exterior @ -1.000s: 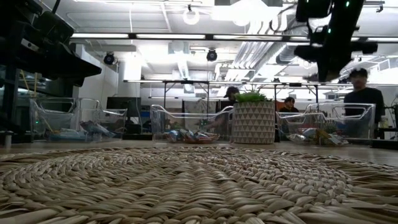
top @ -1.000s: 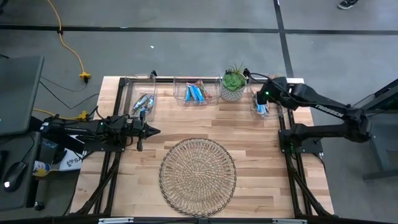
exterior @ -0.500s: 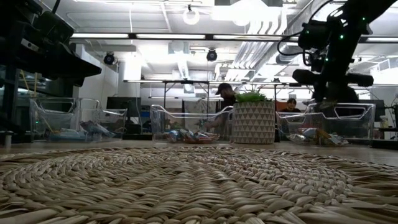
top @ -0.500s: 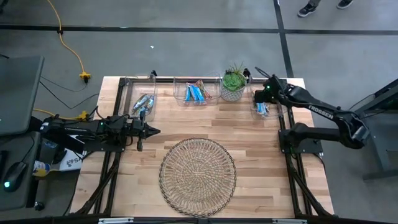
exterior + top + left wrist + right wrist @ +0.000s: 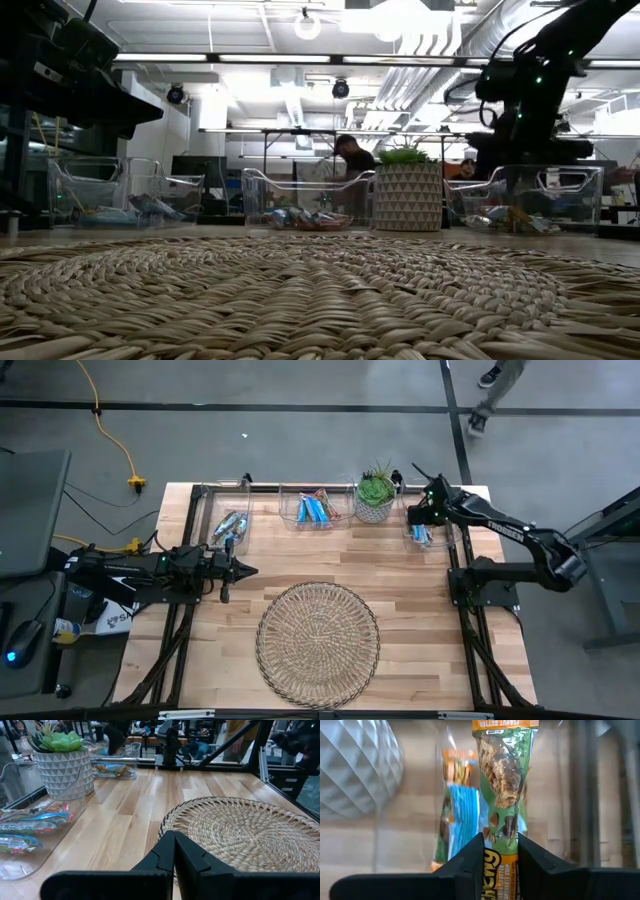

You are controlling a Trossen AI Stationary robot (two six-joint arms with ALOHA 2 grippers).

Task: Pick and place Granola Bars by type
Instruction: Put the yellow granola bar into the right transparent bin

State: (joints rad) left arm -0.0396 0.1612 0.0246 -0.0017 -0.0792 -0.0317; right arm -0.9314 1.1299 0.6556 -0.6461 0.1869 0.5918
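1. Butcher-block table (image 5: pixel 420 620) under bright shop lights, with people moving about at benches in the room behind; three clear bins sit along the far edge, a potted plant (image 5: pixel 375 495) stands between the middle bin and the right-hand bin, and a round woven mat (image 5: pixel 318 644) lies near the front.

2. Over the last second the right arm has swung in and dropped. A moment ago its wrist hung high over the right-hand bin (image 5: pixel 425 530); now the right gripper (image 5: pixel 424 520) sits down low at that bin, as the low view shows too.

3. From where I stand that reads as the delivery end of a carry: the bar is over its bin and, I'd judge, about ready to be let go. It has not been released yet.

4. The right gripper is pinching a granola bar (image 5: pixel 502 790), green and orange wrapper with peanut-butter print, by one end. The fingers (image 5: pixel 470 865) press its sides.

5. The bar's long axis runs straight out ahead of the fingers, free end pointing away from the wrist toward the bin floor. Beneath it lie other bars (image 5: pixel 460 810), one blue-wrapped, lying roughly the same way.

6. The left gripper (image 5: pixel 243 570) waits at the table's left side, just short of the mat, fingers pressed together with nothing between them.

7. The middle bin (image 5: pixel 316 510) holds blue bars, the left bin (image 5: pixel 228 525) silvery ones.
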